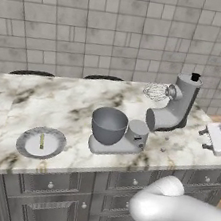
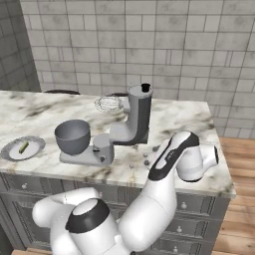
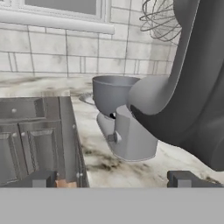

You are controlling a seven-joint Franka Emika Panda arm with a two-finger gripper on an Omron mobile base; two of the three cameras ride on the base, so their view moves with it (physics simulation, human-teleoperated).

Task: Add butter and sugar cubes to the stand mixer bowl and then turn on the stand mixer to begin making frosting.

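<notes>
My jaws (image 3: pixel 113 179) stand wide and empty off the counter's (image 1: pixel 73 101) right end, while the butter (image 1: pixel 42 141), a thin pale stick on the round grey plate (image 1: pixel 27 148) near the front-left edge, looks light, soft and slippery, best pinched across its narrow sides.

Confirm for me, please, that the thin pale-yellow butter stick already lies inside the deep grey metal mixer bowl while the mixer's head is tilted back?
Not quite: the thin pale-yellow butter stick lies on the flat round grey plate, left of the deep grey metal mixer bowl, as the left base view shows. The mixer's head is indeed tilted back.
</notes>
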